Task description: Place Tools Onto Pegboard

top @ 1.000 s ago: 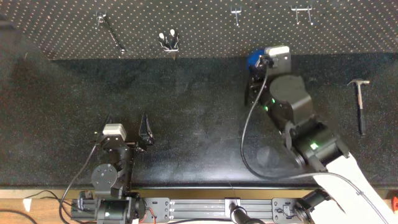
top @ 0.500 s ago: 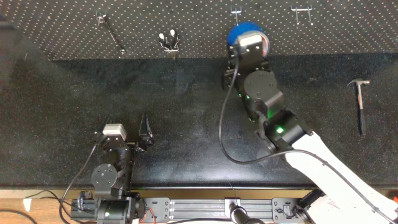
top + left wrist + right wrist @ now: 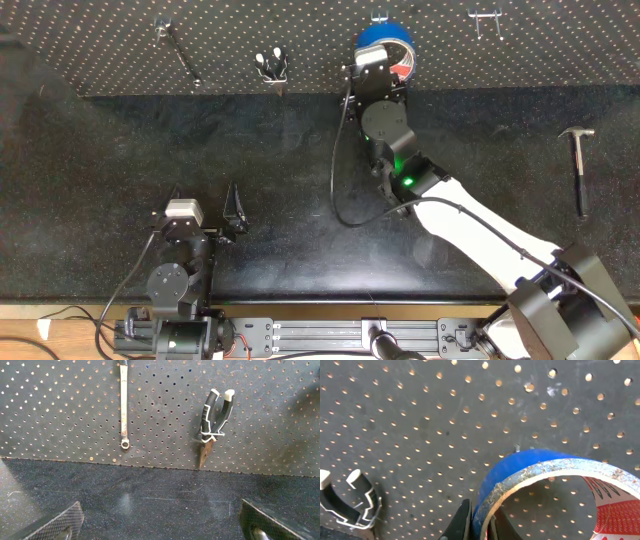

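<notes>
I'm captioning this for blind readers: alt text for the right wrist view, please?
The right gripper pinches the wall of a blue roll of tape held in front of a dark perforated pegboard. Black-and-white-handled pliers hang on the board nearby.

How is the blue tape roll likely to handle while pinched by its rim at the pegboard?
Probably stiff: the blue tape roll shows no squashing where the right gripper pinches one wall. Likely light, since it is a hollow ring. Being round, it could roll if dropped on the table.
</notes>
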